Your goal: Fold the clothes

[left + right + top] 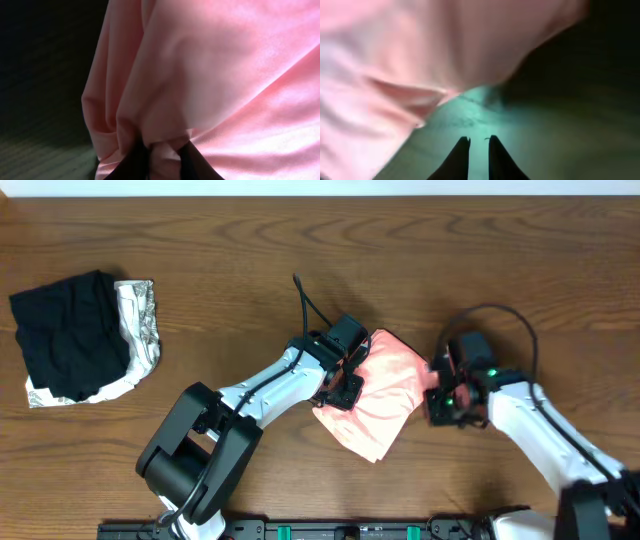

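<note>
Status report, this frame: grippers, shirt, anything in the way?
Left gripper pinching T-shirt, bunched mid-table. Right gripper nearly closed, empty, beside it. Black garment far left, not interfering.

Salmon-pink T-shirt (388,392), brown wood-grain tabletop (200,240), black folded garment (65,330), silvery-white patterned cloth (141,320).
</note>
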Robot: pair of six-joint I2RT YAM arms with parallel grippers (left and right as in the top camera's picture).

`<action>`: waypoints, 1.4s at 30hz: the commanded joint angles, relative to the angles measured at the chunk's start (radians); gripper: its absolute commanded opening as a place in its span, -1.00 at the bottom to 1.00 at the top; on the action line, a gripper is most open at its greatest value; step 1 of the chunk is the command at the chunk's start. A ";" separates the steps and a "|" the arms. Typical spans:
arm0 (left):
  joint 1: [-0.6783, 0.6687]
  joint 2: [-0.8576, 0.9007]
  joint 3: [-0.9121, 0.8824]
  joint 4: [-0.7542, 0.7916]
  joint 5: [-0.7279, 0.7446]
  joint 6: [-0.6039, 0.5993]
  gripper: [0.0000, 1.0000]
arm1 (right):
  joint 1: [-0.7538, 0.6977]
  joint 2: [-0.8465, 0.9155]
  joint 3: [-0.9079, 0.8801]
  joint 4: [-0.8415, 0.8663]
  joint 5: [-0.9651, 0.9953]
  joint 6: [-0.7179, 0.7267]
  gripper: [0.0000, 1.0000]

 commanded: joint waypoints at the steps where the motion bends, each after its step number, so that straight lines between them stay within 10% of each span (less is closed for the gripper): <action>1: 0.007 -0.020 -0.003 -0.009 -0.010 -0.002 -0.53 | -0.011 -0.091 0.132 -0.025 0.083 -0.008 -0.73; 37: 0.011 -0.057 -0.003 -0.009 -0.010 0.005 -0.53 | -0.011 0.316 0.150 0.092 0.019 -0.041 -0.59; 42: 0.011 -0.146 -0.003 -0.022 -0.010 0.042 -0.19 | -0.011 0.240 0.244 0.018 0.027 -0.053 -0.51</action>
